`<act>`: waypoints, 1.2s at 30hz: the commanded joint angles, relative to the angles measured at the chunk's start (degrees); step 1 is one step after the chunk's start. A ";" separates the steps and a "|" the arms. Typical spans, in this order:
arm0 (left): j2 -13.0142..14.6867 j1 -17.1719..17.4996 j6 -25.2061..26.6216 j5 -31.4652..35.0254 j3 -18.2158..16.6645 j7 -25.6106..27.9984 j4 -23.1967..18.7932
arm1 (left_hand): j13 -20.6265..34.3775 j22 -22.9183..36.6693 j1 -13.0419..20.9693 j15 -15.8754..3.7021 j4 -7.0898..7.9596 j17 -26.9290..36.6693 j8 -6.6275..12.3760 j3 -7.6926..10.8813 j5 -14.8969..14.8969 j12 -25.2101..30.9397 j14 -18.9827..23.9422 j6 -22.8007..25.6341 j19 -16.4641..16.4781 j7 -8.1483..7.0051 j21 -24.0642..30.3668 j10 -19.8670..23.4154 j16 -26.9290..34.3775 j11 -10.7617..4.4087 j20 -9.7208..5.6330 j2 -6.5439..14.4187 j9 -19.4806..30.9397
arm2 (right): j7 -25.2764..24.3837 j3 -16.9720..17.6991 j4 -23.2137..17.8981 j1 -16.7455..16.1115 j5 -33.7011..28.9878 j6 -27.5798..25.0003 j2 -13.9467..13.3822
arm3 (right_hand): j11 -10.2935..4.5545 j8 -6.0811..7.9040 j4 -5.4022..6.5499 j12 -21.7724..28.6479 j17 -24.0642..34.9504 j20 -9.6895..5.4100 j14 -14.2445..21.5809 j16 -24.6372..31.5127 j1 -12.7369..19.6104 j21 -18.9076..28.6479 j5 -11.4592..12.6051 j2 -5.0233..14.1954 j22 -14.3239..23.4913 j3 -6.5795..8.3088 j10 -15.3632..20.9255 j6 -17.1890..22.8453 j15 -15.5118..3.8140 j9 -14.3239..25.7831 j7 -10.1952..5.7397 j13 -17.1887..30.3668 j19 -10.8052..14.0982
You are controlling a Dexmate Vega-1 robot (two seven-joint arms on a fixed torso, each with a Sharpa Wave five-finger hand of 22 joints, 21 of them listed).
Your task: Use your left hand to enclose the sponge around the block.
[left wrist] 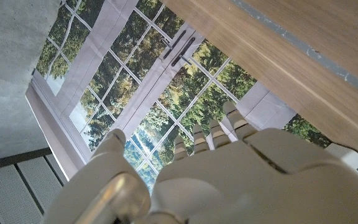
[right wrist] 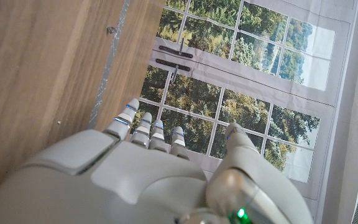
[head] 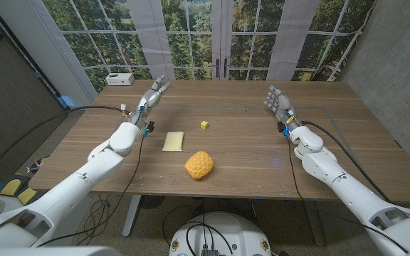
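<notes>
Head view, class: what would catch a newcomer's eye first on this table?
Probably the bumpy orange ball near the table's front edge, the brightest thing there. Behind it lie a pale yellow sponge and a small yellow block, apart from each other, between the open left hand and right hand.

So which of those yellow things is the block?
Look at the middle of the wooden table. Three yellowish things sit there; the block is farthest from the robot. It is the tiny cube, much smaller than the flat pale sponge and the bumpy orange ball.
</notes>
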 commanded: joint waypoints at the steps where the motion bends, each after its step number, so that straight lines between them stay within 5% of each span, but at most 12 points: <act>1: 7.07 2.32 2.83 7.68 -1.17 0.12 -6.55 | -0.07 0.08 0.06 -0.09 -0.41 -0.05 0.34 -0.01 -0.28 0.21 0.78 0.68 0.89 -0.12 0.35 0.60 0.47 -0.05 -0.04 -0.58 0.07 | -2.65 -0.28 -4.04 -2.05 -1.49 -0.14 -0.41 | 0.24 0.22 -0.35 0.08 0.23 0.11 0.09 -0.03 0.47 -0.13 0.32 -0.06 0.19 0.07 -0.27 0.34 0.67 0.23 -0.45 0.30 -0.05; 4: 10.23 3.10 5.92 10.70 -1.61 -0.62 -9.77 | -0.09 0.08 0.13 -0.12 -0.54 -0.06 0.26 -0.05 -0.29 0.18 1.08 0.75 1.20 -0.14 0.40 0.73 0.51 -0.06 0.08 -0.65 0.08 | -3.52 -0.24 -5.59 -2.84 -1.75 -0.47 -0.66 | 0.18 0.22 -0.36 0.13 0.24 0.14 0.08 -0.04 0.45 -0.12 0.31 -0.05 0.19 0.04 -0.11 0.36 0.70 0.23 -0.47 0.30 -0.05; 23: 18.71 10.32 9.79 20.62 -5.56 0.67 -19.47 | -0.25 0.08 0.33 -0.91 -1.37 -0.08 0.40 -0.65 -0.29 0.50 3.29 3.00 3.47 -0.87 0.70 3.15 0.72 -0.47 -0.24 -1.55 0.12 | -6.16 -0.83 -9.76 -6.02 -3.58 1.12 -0.08 | 0.23 0.23 -0.46 0.11 0.27 0.12 0.21 -0.01 0.34 -0.07 0.29 -0.06 0.20 -0.14 0.06 0.52 0.72 0.24 -0.44 0.29 -0.02; 36: 22.13 14.01 15.15 24.13 -7.66 -0.64 -24.61 | -0.32 0.05 0.73 -1.35 -2.18 -0.12 0.65 -1.06 -0.22 0.19 3.53 4.90 3.68 -0.48 0.38 3.39 0.41 -0.44 0.91 -2.48 0.15 | -7.96 -1.11 -12.97 -8.58 -5.90 2.95 -0.26 | 0.30 0.30 -0.57 0.16 0.27 0.20 0.26 -0.02 0.30 -0.03 0.29 -0.06 0.20 -0.25 0.37 0.81 0.75 0.24 -0.51 0.29 0.04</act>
